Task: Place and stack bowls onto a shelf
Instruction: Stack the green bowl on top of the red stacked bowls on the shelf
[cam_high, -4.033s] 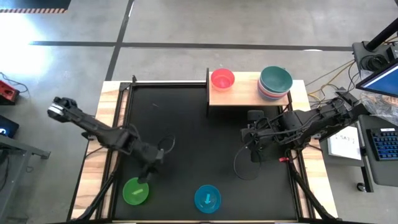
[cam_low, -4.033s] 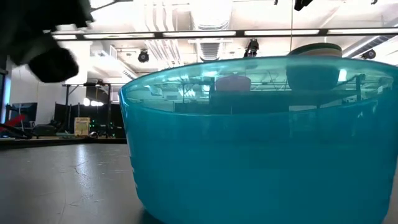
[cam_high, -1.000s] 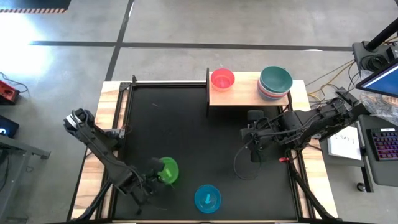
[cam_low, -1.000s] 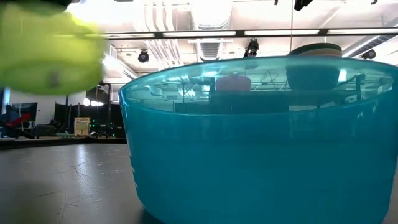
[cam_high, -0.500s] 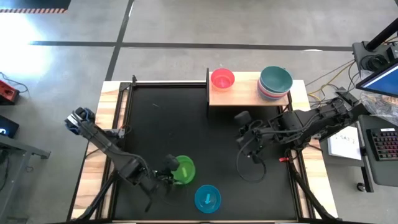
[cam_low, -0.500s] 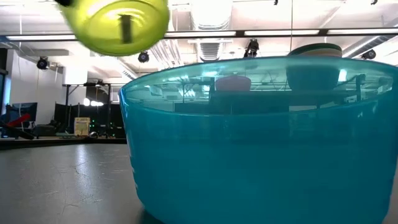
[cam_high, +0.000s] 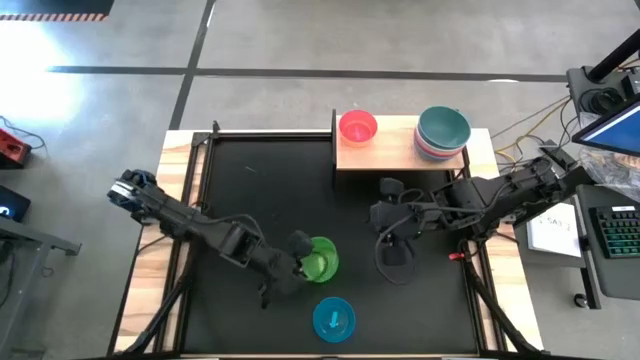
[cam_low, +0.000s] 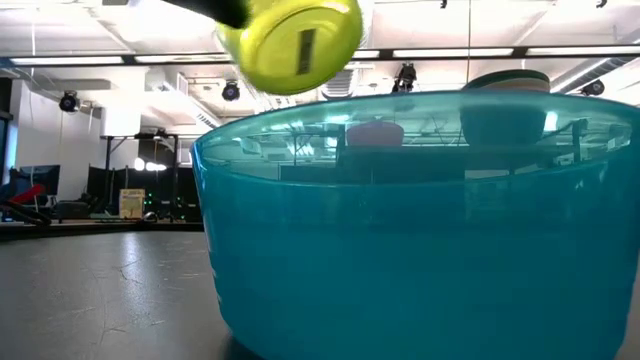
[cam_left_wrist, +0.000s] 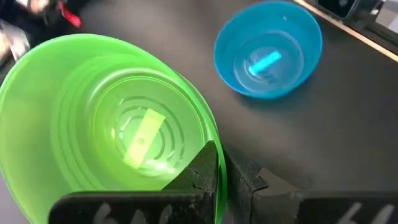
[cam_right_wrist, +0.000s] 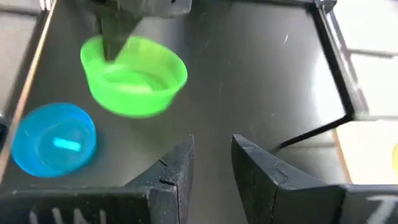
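My left gripper (cam_high: 303, 254) is shut on the green bowl (cam_high: 321, 260), which it carries above the middle of the black tabletop; the low view shows the green bowl (cam_low: 295, 38) up in the air. My right gripper (cam_high: 385, 222) is open and hovers to the bowl's right, its fingers (cam_right_wrist: 180, 168) pointing toward the green bowl (cam_right_wrist: 134, 74). The cyan bowl (cam_high: 333, 319) sits on its base near the table's near edge and fills the low view (cam_low: 420, 230). On the wooden shelf (cam_high: 392, 152) stand a red bowl (cam_high: 358, 127) and a stack topped by a teal bowl (cam_high: 443, 131). My left gripper pinches the green bowl's rim (cam_left_wrist: 208, 134) on the side toward the table's left, one finger (cam_left_wrist: 202, 171) inside the bowl and one outside. The fingers come slanting down from the left. The bowl is lifted clear of the table, mouth upward.
The shelf's black supports (cam_high: 334, 165) stand at the far edge of the tabletop, from about the middle to the right. A cable loop (cam_high: 392, 268) hangs under the right arm. The table's wooden border and black frame rails (cam_high: 190, 190) run along both sides. A desk with keyboard (cam_high: 620, 232) lies right of the table.
My left gripper has carried the green bowl through the air toward the table's right and slightly toward the far edge, from the near-left area to the middle, staying shut on it. My right gripper has moved left toward the bowl. The cyan bowl has stayed put.
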